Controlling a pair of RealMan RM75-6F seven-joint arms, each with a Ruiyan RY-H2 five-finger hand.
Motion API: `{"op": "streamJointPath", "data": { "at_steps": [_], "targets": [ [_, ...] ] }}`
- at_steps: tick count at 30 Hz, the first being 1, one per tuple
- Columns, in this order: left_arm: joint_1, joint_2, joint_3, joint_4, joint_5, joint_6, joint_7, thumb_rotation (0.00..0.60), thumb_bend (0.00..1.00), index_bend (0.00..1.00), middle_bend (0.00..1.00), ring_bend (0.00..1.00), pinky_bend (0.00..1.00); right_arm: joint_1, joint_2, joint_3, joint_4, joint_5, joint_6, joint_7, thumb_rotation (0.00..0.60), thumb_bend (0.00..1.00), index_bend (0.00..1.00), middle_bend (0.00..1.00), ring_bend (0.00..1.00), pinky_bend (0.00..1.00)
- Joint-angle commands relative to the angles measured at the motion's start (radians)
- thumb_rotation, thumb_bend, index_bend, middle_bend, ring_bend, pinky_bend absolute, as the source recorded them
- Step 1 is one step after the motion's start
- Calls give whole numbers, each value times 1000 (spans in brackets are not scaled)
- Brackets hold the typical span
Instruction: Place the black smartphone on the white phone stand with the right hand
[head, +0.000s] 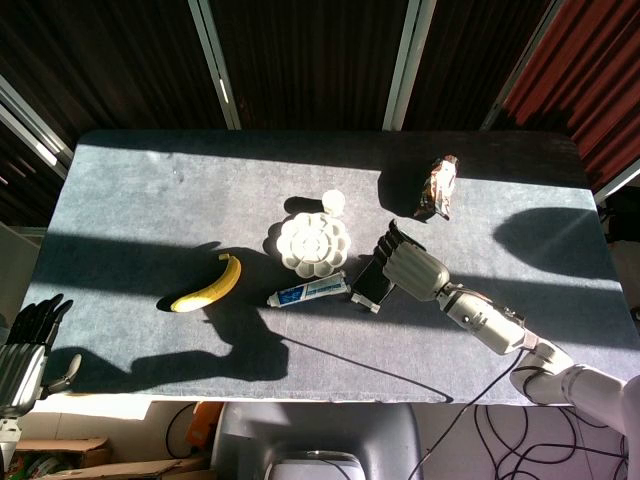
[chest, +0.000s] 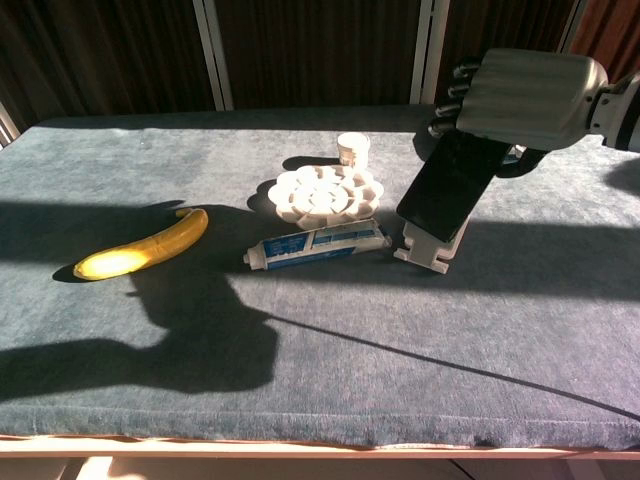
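Note:
My right hand (chest: 520, 97) (head: 412, 268) grips the top end of the black smartphone (chest: 450, 188) (head: 369, 283), fingers wrapped over its upper edge. The phone tilts back, and its lower end sits on the white phone stand (chest: 432, 251) (head: 362, 302), right of the toothpaste tube. My left hand (head: 24, 345) hangs past the table's near-left edge with its fingers apart, holding nothing; only the head view shows it.
A blue-and-white toothpaste tube (chest: 318, 244) lies just left of the stand. Behind it are a white flower-shaped palette (chest: 320, 194) and a small white cup (chest: 353, 148). A banana (chest: 143, 245) lies at the left. A snack packet (head: 438, 188) stands at the back.

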Motion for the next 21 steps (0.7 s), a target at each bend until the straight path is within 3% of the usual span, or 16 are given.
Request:
{"op": "streamJointPath", "data": {
  "at_steps": [1, 8, 21],
  "targets": [
    [-3, 0, 0, 0, -2, -6, 1, 600, 379, 0, 0, 0, 0, 5, -8, -6, 24, -29, 28, -27, 600, 319, 1000, 792, 590, 366],
    [-5, 0, 2, -2, 1, -9, 3, 600, 379, 0, 0, 0, 0, 7, -25, -15, 76, -56, 55, -47, 600, 297, 1000, 800, 590, 369],
    [-24, -4, 8, -7, 8, -40, 12, 600, 379, 0, 0, 0, 0, 0, -1, -23, 36, -49, 32, -104, 600, 293, 1000, 800, 590, 368]
  ]
}}
